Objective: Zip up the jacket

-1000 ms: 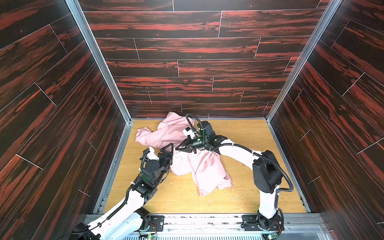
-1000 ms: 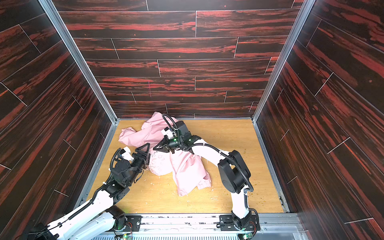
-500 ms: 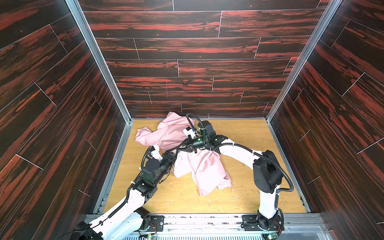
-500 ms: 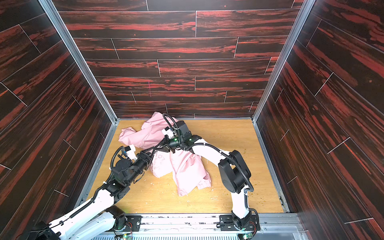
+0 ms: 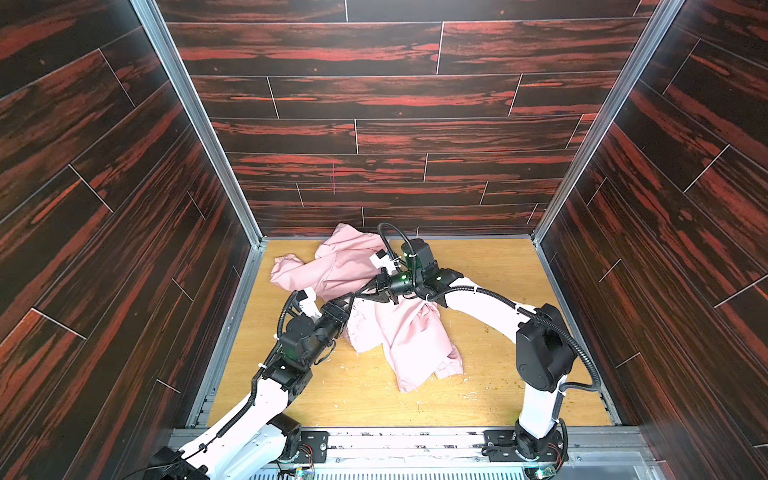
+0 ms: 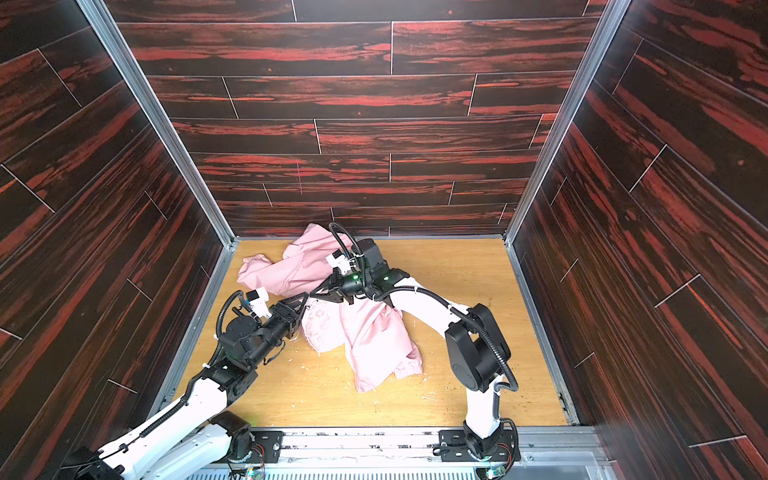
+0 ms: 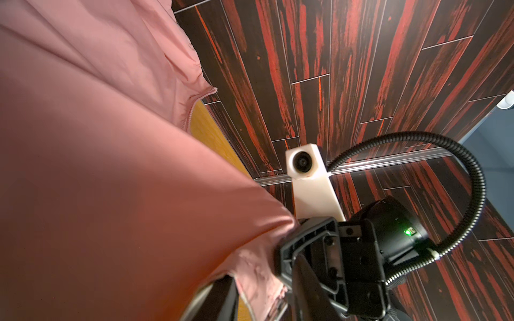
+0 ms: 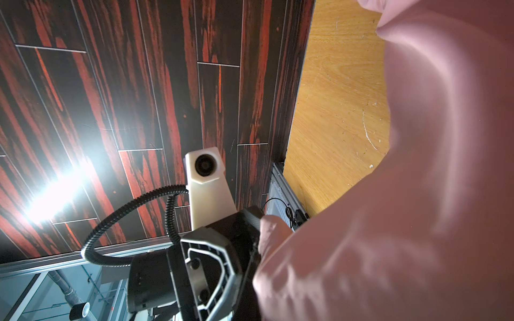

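While both arms reach inward, tips nearly meeting, right gripper [image 5: 364, 292] pinches jacket [image 5: 411, 332] edge; left gripper [image 5: 347, 301] straddles hem, grip unclear.

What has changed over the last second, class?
The left end effector moved forward toward the right end effector, its jaws narrowing around the edge of the jacket; whether it grips is unclear. The right end effector stayed shut on the jacket, which barely shifted.

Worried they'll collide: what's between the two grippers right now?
Only a fold of the jacket: left gripper and right gripper tips almost meet on it, in both top views.
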